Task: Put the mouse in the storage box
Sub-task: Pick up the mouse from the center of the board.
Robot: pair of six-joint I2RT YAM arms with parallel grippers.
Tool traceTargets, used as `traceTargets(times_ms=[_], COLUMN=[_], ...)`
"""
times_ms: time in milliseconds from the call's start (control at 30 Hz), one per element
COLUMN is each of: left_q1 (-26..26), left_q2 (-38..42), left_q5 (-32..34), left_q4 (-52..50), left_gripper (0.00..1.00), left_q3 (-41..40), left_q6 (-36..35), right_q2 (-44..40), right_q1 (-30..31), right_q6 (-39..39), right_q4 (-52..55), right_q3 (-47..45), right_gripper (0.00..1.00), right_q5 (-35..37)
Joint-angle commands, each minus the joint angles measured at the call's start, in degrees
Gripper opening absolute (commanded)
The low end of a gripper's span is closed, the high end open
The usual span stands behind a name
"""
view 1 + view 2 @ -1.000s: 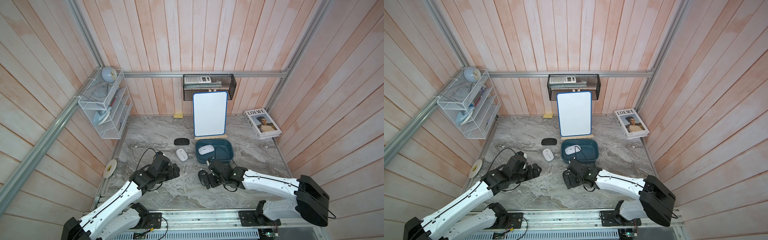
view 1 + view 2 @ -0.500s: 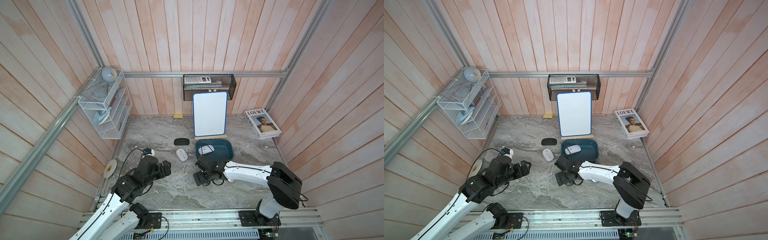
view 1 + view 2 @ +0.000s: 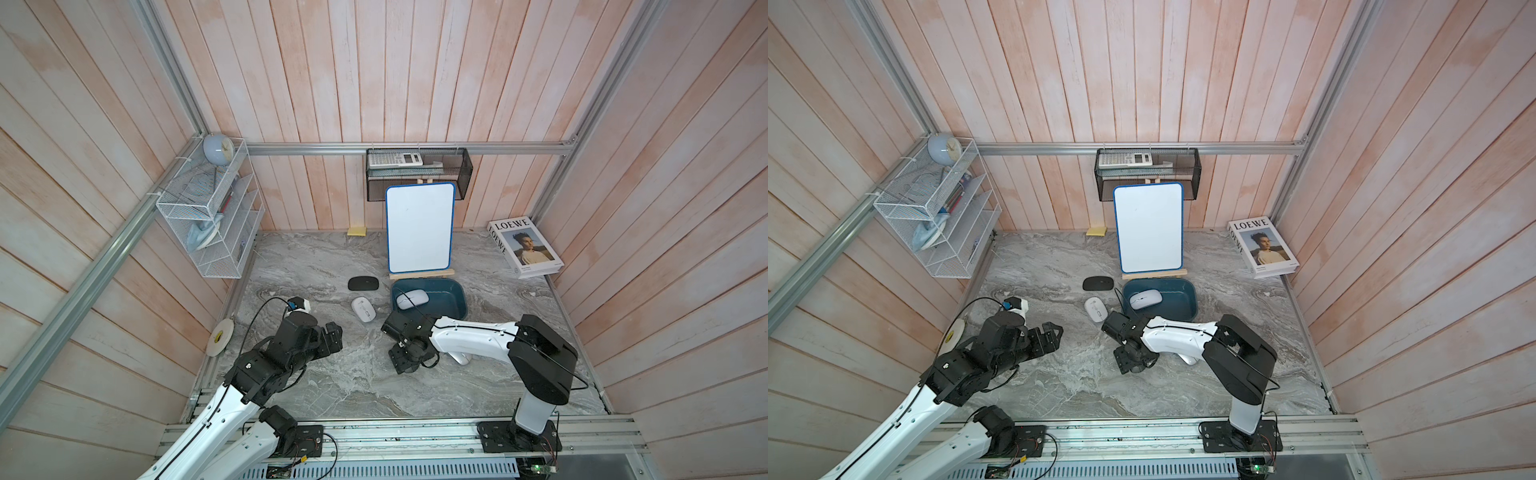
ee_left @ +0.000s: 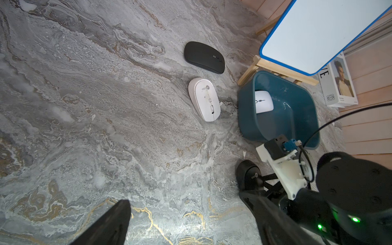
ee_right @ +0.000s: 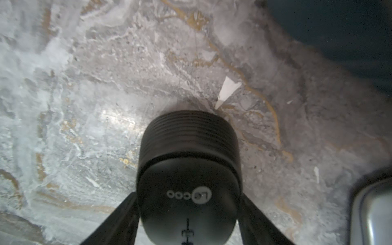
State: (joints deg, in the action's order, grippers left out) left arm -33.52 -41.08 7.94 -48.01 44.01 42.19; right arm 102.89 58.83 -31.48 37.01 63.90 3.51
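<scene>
Swung inward since a second ago, your right arm [image 3: 473,338] now folds its elbow nearer the middle, and the right gripper [image 5: 187,196] is narrowing around the black ribbed plastic mouse [image 5: 188,161], fingers [image 5: 123,216] astride it but not yet gripping. That mouse lies on the surface, near but outside the shallow dark teal plastic storage box [image 3: 446,297]. Your left gripper [image 3: 337,338] hangs spread wide, empty.

You work on a grey marbled surface [image 3: 353,386] veined with gold, boxed by pale pink plank walls [image 3: 374,62]. The other mice have not shifted.

Count four mice in plain view: this one, a flat black oval mouse [image 3: 363,284], a white mouse [image 3: 363,309] beside the box, a pale mouse [image 3: 412,299] inside it. One blue-rimmed whiteboard [image 3: 419,226], one LOEWE book [image 3: 525,247], one black mesh basket [image 3: 461,174], one white wire rack [image 3: 220,266].
</scene>
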Motion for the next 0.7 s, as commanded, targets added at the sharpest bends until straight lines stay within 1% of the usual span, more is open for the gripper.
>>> traceTargets(times_ms=[0, 167, 367, 500, 667], left_q1=[0.17, 0.22, 0.25, 0.21, 0.21], left_q2=[0.13, 0.43, 0.31, 0.27, 0.23], left_q5=[-0.25, -0.68, -0.89, -1.14, -1.1], left_q4=[0.99, 0.9, 1.06, 1.16, 1.16], left_gripper=[0.96, 0.96, 0.96, 0.96, 0.96], left_q3=[-0.76, -0.76, -0.85, -0.94, -0.99], left_q6=[-1.06, -1.06, -1.06, -1.06, -1.06], right_q2=[1.26, 2.72, 3.41, 1.3, -2.97], right_q1=[0.41, 0.49, 0.76, 0.94, 1.0], right_q6=[-0.16, 0.0, -0.07, -0.16, -0.17], right_q4=[2.72, 3.6, 4.43, 3.71, 4.04], right_q3=[1.42, 2.59, 3.58, 3.07, 3.31], right_gripper=[0.74, 0.73, 0.66, 0.6, 0.56], right_q5=[-0.03, -0.18, 0.45, 0.82, 1.04])
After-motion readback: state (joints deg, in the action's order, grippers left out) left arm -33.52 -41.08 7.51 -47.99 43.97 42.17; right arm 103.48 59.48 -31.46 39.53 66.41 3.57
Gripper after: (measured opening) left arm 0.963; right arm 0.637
